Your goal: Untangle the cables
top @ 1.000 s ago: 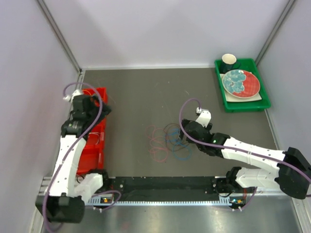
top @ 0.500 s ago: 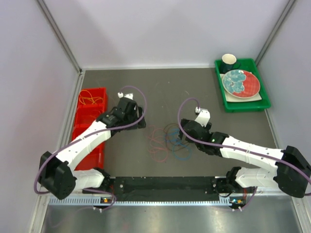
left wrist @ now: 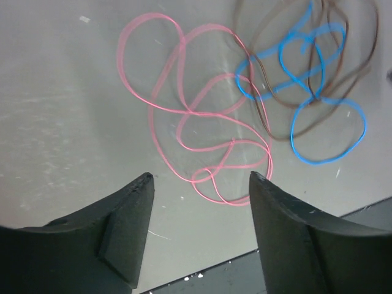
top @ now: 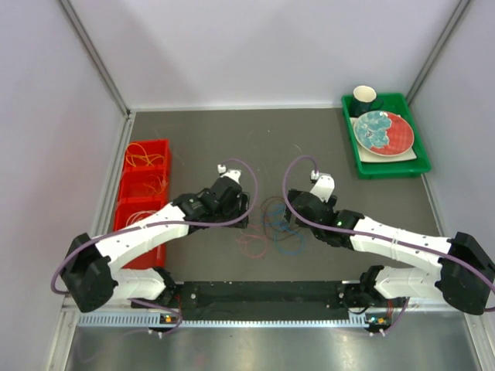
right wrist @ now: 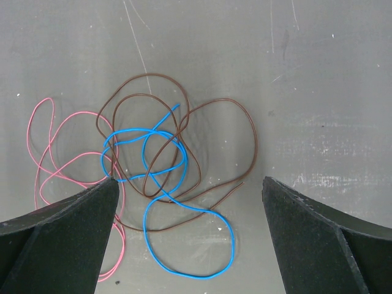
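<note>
A pink cable (top: 252,234), a blue cable (top: 291,246) and a dark brown cable (top: 273,207) lie looped over each other on the grey table. In the left wrist view the pink cable (left wrist: 211,148) lies just ahead of my open, empty left gripper (left wrist: 201,177), with the blue cable (left wrist: 318,162) and the brown cable (left wrist: 288,137) to its right. My right gripper (right wrist: 190,182) is open and empty above the blue cable (right wrist: 231,242) and the brown cable (right wrist: 255,144); the pink cable (right wrist: 39,190) is at its left. An orange-yellow cable (top: 141,159) and a white cable (top: 138,220) lie in the red bin.
A red divided bin (top: 121,197) stands at the left edge. A green tray (top: 390,164) at the back right holds a red and teal plate (top: 383,130) and a dark cup (top: 364,98). A black rail (top: 263,292) runs along the near edge.
My left arm has swung from over the red bin rightward to the pink cable near the centre. The right arm and the cables have not moved.
</note>
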Robot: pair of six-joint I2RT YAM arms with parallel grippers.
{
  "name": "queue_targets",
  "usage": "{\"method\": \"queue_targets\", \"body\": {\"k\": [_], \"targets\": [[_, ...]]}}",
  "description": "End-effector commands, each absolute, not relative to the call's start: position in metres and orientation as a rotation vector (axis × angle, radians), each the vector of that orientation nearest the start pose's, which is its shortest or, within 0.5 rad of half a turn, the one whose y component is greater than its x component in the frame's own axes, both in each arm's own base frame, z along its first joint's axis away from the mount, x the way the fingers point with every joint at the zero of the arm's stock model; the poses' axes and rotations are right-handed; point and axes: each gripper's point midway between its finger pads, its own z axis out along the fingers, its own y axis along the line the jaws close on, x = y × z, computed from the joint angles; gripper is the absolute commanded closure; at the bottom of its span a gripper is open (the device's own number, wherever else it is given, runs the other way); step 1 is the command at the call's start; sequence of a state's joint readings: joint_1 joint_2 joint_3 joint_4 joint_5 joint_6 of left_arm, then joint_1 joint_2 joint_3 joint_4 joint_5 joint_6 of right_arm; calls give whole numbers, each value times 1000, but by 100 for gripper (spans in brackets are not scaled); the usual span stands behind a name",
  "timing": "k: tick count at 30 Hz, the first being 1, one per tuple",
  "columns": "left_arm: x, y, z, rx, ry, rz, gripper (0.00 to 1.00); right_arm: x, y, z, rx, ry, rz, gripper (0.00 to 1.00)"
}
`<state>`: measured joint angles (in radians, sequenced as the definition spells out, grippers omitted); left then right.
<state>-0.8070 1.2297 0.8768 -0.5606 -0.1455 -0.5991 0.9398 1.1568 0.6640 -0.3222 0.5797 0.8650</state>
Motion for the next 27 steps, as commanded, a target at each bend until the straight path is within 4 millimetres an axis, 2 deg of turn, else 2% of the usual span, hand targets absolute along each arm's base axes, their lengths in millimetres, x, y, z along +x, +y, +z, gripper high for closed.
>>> {"method": "queue_targets", "body": {"k": [1,4,5,7,12,15,21,26,27], "targets": [[210,-235,106,294,2502,-389,28,243,208,124,221,2171,330,1],[197,-238,91,344,2528,-364,15,244,209,123,223,2171,330,1],[192,-236,86,350,2531,-327,8,244,209,123,225,2171,329,1],[188,-229,78,348,2539,-279,4,244,209,122,224,2172,325,1],[184,-227,68,388,2548,-273,4,245,210,123,222,2172,327,1],[186,-224,63,343,2567,-227,4,244,209,123,220,2173,327,1],[200,-228,62,260,2548,-177,7,244,209,123,216,2173,328,1],[212,-236,60,353,2551,-104,11,244,209,122,214,2175,327,1],[216,-239,65,393,2536,-94,11,244,209,123,215,2172,329,1]]}}
